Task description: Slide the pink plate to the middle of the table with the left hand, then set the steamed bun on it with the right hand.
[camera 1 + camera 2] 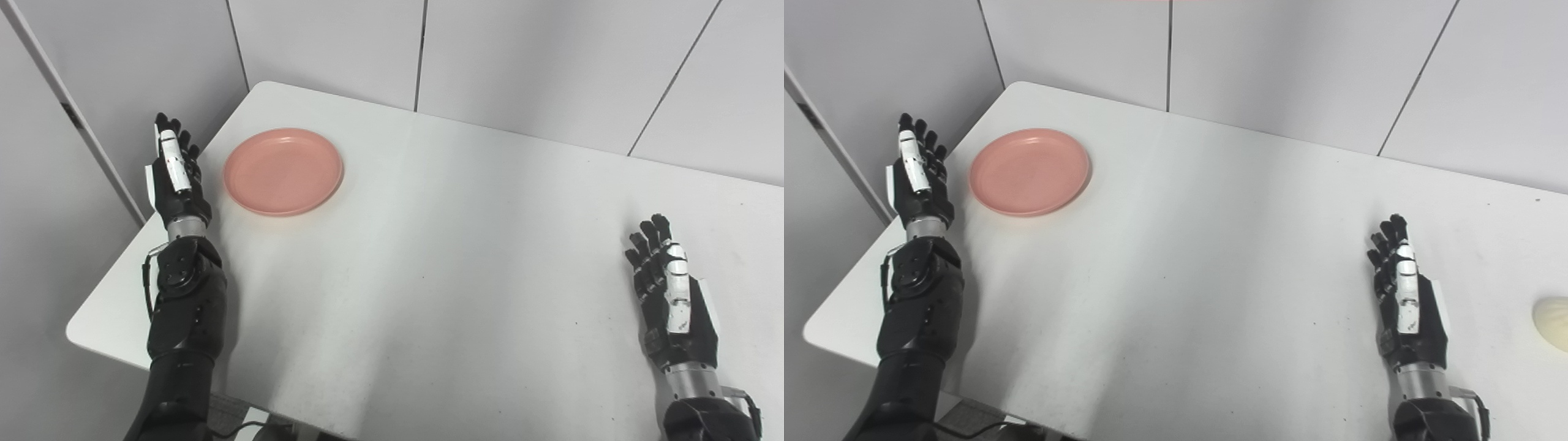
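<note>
Right hand [1409, 315]: fingers [1387, 245] straight and a little apart, pointing toward the far wall, holding nothing; it stands edge-on low over the table's near right part, the wrist and black forearm running off the bottom edge.
Left hand [176, 174]: fingers [174, 131] straight and slightly fanned, holding nothing; it is raised at the table's left edge, just beside the plate's left rim but apart from it, with the black forearm rising from the near left corner.
Pink plate [283, 171]: round, shallow, nothing on it; it lies flat on the far left part of the table, near the far left corner and well left of the middle.
Steamed bun [1552, 322]: pale, rounded, cut by the frame edge in the right eye view; it sits on the table to the right of the right hand, apart from it, and well away from the plate.
Table [465, 245]: white, with rounded corners, a few small dark specks on its surface.
Wall [551, 55]: pale grey panels with dark seams behind the table.
</note>
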Available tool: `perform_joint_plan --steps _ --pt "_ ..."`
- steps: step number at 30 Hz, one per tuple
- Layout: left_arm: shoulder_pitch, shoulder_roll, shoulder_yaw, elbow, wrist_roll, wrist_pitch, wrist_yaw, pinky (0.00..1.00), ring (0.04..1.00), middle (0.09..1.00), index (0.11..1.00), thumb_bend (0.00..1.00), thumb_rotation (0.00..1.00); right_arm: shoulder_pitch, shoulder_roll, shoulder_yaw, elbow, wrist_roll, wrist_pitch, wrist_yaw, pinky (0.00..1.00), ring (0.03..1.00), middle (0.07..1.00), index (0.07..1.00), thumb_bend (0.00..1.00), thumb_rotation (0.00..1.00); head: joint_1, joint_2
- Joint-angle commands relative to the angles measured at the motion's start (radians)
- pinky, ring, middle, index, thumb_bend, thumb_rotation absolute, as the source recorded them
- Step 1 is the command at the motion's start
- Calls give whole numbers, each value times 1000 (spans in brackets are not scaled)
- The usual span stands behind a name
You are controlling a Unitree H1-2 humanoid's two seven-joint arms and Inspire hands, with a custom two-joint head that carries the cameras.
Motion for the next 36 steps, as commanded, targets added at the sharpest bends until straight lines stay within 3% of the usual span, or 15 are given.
perform_joint_plan --steps 1,12,22,36 --pt "-43 15 -11 -3 27 -1 4 1000 1000 1000 1000 397 1000 38 4 0 17 5 1 5 1000 1000 1000 1000 157 1000 -2 -2" --pt "-69 7 -33 126 14 -41 -44 1000 1000 1000 1000 384 1000 35 7 -2 26 6 -7 5 1000 1000 1000 1000 156 1000 -5 0" --pt "-88 5 -45 211 28 -53 -44 1000 1000 1000 1000 377 1000 35 10 1 24 0 -2 0 1000 1000 1000 1000 166 1000 -16 1" --pt "-107 -9 -87 279 31 -52 -70 1000 1000 1000 1000 371 1000 32 14 4 34 -7 -11 0 1000 1000 1000 1000 157 1000 -36 4"
